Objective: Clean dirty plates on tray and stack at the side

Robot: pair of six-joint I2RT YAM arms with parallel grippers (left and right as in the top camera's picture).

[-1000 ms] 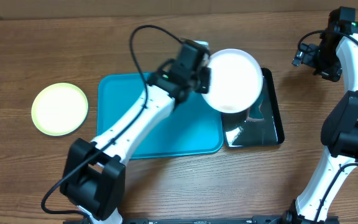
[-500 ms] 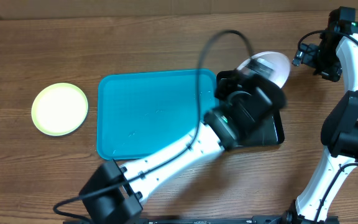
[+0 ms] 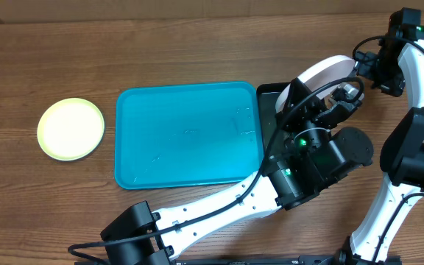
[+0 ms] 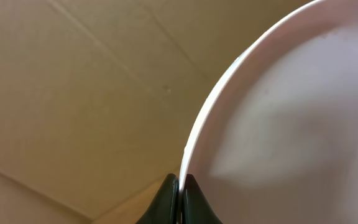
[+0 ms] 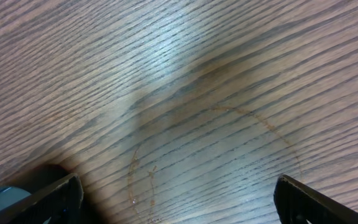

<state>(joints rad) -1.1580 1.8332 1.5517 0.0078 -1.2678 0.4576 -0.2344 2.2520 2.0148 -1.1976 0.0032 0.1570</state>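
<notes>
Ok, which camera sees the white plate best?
The left wrist view: the white plate fills it up close, its rim pinched in the left tool. Overhead shows only a tilted white sliver. The right wrist view shows mostly table.

No writing, label, brand, number or sign can be read in any view (the turquoise tray [image 3: 190, 140], the white plate [image 3: 322, 70] near two o'clock and the yellow-green plate [image 3: 71, 129] at nine o'clock show only plain surfaces)
</notes>
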